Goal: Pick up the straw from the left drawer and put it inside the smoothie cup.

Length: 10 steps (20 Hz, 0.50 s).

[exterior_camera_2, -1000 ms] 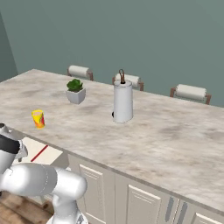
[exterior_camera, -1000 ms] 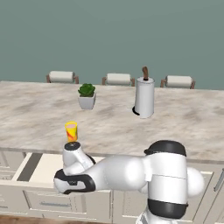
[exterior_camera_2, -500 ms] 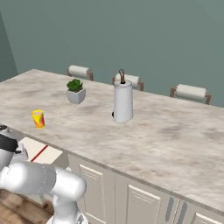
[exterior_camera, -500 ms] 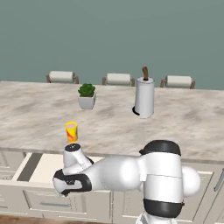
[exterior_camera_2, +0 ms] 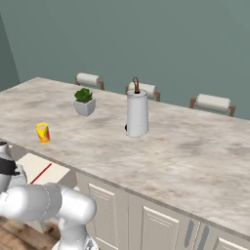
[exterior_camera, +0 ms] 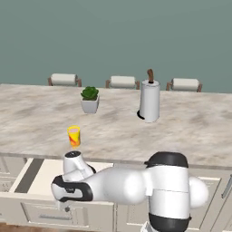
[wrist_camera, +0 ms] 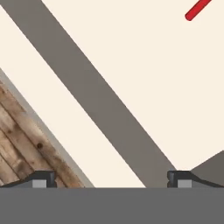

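A: Where is the end effector (wrist_camera: 111, 177)?
B: Low over the left drawer (exterior_camera: 31, 174), at the near left of the table (exterior_camera: 190, 131). In the hand view its two dark fingertips (wrist_camera: 41, 178) stand wide apart with the drawer's near wall between them, above the drawer's pale bottom, with wooden floor (wrist_camera: 26, 135) beyond the wall.

A: And the straw (wrist_camera: 197, 9)?
B: It lies flat on the drawer bottom. Just its red end shows at the top right of the hand view, well apart from the fingertips. From the right base view it shows as a thin red line (exterior_camera_2: 41, 173) lying aslant in the open drawer (exterior_camera_2: 46, 171), just beside the arm.

A: Going left to right along the table, what stands there?
B: First the smoothie cup (exterior_camera: 74, 136), upright near the front edge, just behind the open drawer. Then a white pot with a green plant (exterior_camera: 89, 99), further back. Then a white paper-towel roll on a stand (exterior_camera: 149, 99), right of the middle. Three chair backs (exterior_camera: 123, 82) show behind the far edge.

A: Is the cup touched?
B: No, it stands free of the arm.
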Tool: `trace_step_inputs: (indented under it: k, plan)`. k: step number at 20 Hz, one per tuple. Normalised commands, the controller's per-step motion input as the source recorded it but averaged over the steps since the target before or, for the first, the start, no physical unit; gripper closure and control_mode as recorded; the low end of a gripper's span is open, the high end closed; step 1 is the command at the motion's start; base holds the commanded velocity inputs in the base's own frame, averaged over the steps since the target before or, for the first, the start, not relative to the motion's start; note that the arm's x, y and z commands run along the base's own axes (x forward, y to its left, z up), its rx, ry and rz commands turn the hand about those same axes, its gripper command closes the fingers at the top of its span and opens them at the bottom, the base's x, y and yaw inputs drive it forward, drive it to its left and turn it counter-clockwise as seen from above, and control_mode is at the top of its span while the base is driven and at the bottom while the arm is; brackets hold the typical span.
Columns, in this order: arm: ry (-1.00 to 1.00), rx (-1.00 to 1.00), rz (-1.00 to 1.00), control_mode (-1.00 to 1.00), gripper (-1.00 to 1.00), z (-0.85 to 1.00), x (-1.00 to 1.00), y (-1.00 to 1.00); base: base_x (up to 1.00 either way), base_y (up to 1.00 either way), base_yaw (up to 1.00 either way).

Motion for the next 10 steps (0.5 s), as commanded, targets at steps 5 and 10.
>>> trace_step_inputs:
  k: [5, 10]
  plan:
    - [0.12, 0.00, 0.03, -1.00, -1.00, 0.00, -1.00, 0.02, 0.00, 0.00, 0.00]
    - [0.11, 0.00, 0.04, -1.00, -1.00, 0.00, -1.00, 0.02, 0.00, 0.00, 0.00]
